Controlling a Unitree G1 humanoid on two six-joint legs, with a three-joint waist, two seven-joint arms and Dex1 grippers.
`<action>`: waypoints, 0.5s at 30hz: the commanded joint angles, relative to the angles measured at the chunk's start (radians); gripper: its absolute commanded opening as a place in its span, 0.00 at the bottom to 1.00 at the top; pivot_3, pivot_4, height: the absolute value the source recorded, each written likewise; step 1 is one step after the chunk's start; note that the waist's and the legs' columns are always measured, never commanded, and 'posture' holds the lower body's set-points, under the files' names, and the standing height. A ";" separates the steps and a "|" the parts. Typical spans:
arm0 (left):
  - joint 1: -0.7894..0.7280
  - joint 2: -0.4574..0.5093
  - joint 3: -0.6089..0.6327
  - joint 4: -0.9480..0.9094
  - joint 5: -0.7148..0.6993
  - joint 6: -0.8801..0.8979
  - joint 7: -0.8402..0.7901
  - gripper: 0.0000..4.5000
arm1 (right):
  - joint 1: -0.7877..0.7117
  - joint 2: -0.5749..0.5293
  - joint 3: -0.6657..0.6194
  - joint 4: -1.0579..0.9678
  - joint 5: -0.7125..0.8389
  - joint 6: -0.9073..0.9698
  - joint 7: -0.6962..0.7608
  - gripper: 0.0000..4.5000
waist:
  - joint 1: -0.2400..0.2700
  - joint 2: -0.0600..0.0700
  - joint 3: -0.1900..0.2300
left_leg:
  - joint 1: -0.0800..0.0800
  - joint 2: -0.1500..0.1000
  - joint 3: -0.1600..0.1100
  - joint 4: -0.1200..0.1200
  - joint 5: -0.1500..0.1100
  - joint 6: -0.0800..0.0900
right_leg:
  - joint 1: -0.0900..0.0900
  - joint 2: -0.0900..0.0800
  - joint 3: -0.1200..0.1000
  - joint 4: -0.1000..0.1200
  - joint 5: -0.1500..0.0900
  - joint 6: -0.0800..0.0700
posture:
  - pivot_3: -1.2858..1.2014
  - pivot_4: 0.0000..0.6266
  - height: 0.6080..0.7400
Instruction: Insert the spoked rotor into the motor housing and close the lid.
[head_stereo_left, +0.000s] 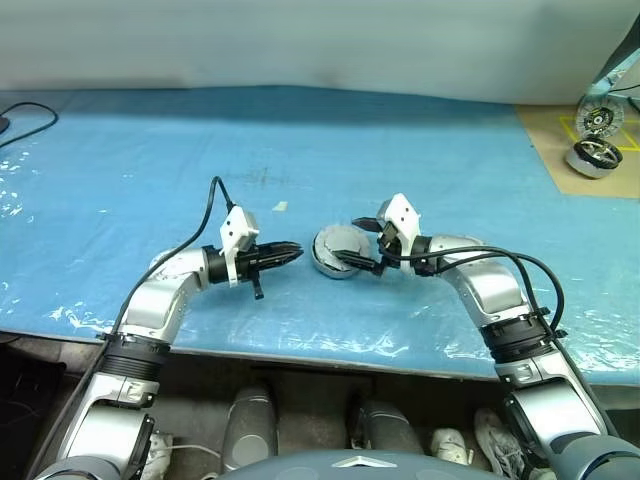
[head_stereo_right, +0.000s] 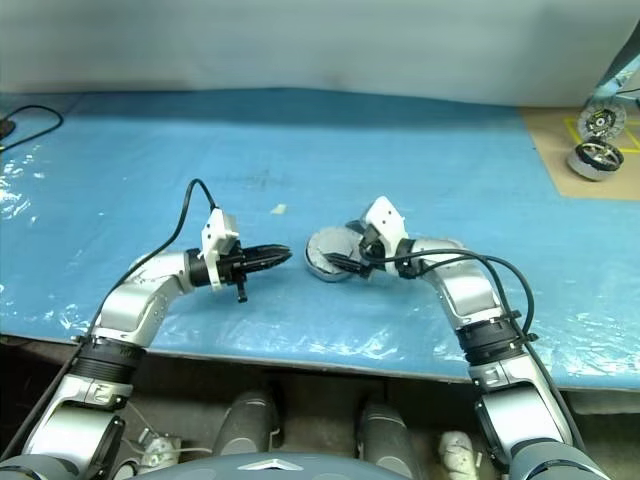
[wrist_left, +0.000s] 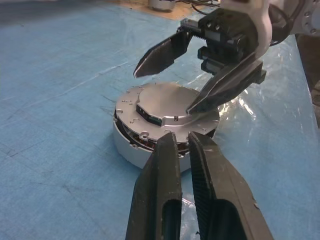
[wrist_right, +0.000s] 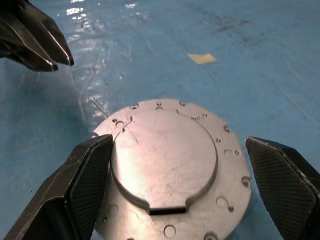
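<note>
The round silver-grey motor housing (wrist_left: 127, 147) rests on the blue sheet in the middle of the table. The lid (wrist_right: 165, 145) lies on top of it, slightly tilted, with a dark gap under one side. The spoked rotor is hidden. My right gripper (head_stereo_left: 362, 244) is open and straddles the lid from the right, one finger (wrist_right: 87, 175) on each side, not pressing it. My left gripper (head_stereo_left: 295, 250) is shut on nothing, pointing level at the housing from the left with its tips a short way off.
Two shiny silver wheel-like motors (head_stereo_left: 596, 157) sit on a brown board at the far right. A small pale scrap (head_stereo_left: 281, 207) lies behind the housing. A black cable (head_stereo_left: 25, 115) curls at the far left. The table's front edge (head_stereo_left: 300, 345) runs just below my arms.
</note>
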 joint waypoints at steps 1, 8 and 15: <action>0.004 0.016 0.002 -0.030 0.014 -0.021 0.008 0.08 | -0.007 0.004 0.013 -0.029 -0.003 -0.022 0.027 0.99 | 0.000 0.000 0.000 | 0.000 0.000 0.000 0.000 0.000 0.000 | 0.000 0.000 0.000 0.000 0.000 0.000 | 0.52 0.24 1.00; 0.002 0.026 0.004 0.000 0.040 -0.038 0.009 0.08 | -0.003 0.031 0.030 -0.013 -0.035 -0.037 0.017 0.99 | -0.002 0.000 0.000 | 0.000 0.001 0.000 0.003 0.000 0.000 | 0.000 0.001 0.000 0.002 0.000 0.000 | 0.52 0.24 1.00; -0.005 0.021 -0.001 0.013 0.049 -0.048 0.017 0.08 | 0.005 0.046 0.025 -0.014 -0.039 -0.032 0.013 0.65 | -0.002 0.000 0.000 | 0.000 0.001 0.000 0.003 0.000 0.000 | 0.000 0.001 0.000 0.002 0.000 0.000 | 0.52 0.24 1.00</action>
